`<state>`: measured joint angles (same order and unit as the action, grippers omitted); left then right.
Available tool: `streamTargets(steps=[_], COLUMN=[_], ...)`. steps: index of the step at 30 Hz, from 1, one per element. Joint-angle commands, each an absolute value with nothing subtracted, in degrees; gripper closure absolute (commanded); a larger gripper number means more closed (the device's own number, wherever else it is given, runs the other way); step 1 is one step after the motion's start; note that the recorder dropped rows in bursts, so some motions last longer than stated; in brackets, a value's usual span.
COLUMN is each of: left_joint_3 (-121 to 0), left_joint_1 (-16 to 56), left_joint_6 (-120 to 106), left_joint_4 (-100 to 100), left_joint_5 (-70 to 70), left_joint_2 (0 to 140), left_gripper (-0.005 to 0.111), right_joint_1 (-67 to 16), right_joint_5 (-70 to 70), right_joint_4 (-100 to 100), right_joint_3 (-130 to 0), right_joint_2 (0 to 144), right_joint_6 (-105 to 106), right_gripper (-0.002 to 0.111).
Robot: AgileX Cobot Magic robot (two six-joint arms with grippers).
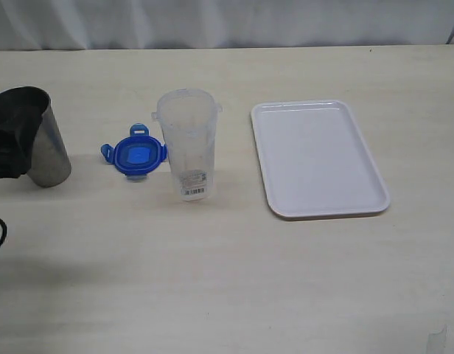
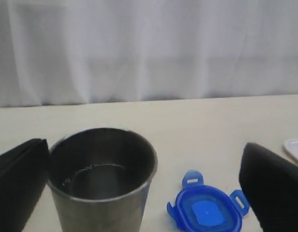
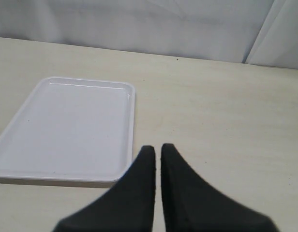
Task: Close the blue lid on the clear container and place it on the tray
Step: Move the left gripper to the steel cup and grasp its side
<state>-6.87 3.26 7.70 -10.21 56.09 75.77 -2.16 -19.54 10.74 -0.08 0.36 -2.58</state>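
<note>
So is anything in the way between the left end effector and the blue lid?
Yes. The steel cup stands between the open jaws of the left end effector, and the blue lid lies past the cup. Nothing else shows between them.

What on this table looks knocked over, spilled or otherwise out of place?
Nothing stands out. The clear container stands upright with the blue lid lying flat beside it, flaps splayed. The tray sits flat, and the steel cup is upright; no spill shows.
</note>
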Motion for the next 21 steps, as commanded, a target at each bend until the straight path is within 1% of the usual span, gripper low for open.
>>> streamTargets(steps=[1,6,21], left_joint_3=[-7.1,-7.1,-13.8], left_joint_1=[3.1,3.1,3.1], left_joint_6=[6.5,4.3,4.3], left_joint_4=[-9.1,-3.9,-5.3], left_joint_5=[59.0,60.6,62.2], left_joint_2=[81.0,86.0,100.2], left_gripper=[0.004,0.004,0.004], right_joint_1=[-2.0,-2.0,-2.0], right_joint_5=[-19.7,-19.7,-19.7], right_joint_4=[11.0,11.0,11.0], right_joint_3=[0.0,0.0,0.0], right_joint_2=[0.0,0.0,0.0], right_joint_6=[-2.5,-2.5,-2.5], right_gripper=[0.104,0.104,0.104])
